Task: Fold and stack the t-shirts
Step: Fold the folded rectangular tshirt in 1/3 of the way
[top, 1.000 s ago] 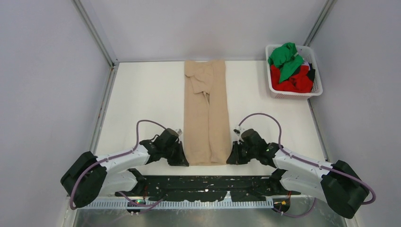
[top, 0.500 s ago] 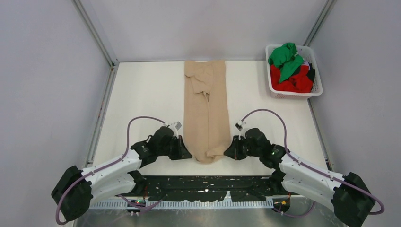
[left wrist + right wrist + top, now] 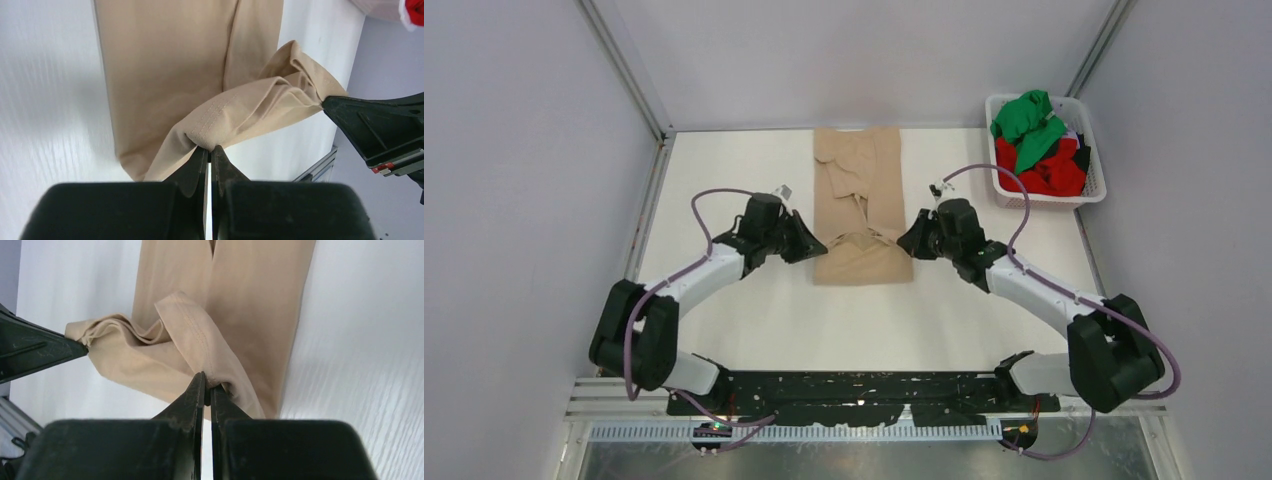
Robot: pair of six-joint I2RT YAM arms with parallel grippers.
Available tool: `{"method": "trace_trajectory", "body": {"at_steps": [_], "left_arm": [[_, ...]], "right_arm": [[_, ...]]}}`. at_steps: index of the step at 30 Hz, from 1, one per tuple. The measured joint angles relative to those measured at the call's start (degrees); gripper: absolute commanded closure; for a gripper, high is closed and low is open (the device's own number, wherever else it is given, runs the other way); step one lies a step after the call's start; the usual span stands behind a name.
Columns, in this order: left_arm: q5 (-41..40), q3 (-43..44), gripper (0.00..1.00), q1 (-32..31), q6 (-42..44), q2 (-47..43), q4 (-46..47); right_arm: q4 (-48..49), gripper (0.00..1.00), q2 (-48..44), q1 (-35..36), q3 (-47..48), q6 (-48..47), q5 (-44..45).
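The beige-tan t-shirt [image 3: 862, 170] lies midway across the worktop [image 3: 724, 190] against its far edge, its near hem pinched at both corners by our left hand [image 3: 812, 247] and right hand [image 3: 906, 243], and we risk a skewed fold if one corner slips or leads.

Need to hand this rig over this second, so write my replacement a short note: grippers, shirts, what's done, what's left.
Left gripper: shut on the beige t-shirt, at the hem's left corner.
Right gripper: shut on the hem's right corner.
The shirt lies mid-table, sides already folded into a strip; the hem is lifted over the strip, fold not yet laid down.
Green t-shirt and red t-shirt are heaped in the white basket.
Left: finish this fold, then fold and stack those two.
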Motion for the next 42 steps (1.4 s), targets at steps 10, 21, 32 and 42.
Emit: {"method": "trace_trajectory", "body": {"at_steps": [10, 21, 32, 42], "left_arm": [[5.9, 16.0, 1.00, 6.4, 1.4, 18.0, 0.2], [4.4, 34.2, 1.00, 9.0, 8.4, 30.0, -7.3], [4.4, 42.3, 0.03, 9.5, 12.2, 39.3, -14.3], [6.5, 37.8, 0.00, 9.9, 12.0, 33.6, -13.1]], "right_arm": [[1.8, 0.95, 17.1, -5.1, 16.9, -4.4, -2.9], [1.7, 0.95, 29.3, -9.7, 27.0, -5.3, -5.6], [1.7, 0.26, 38.6, -12.1, 33.8, -4.6, -9.0], [-0.4, 0.05, 36.7, -13.1, 32.6, -4.8, -8.0]]}}
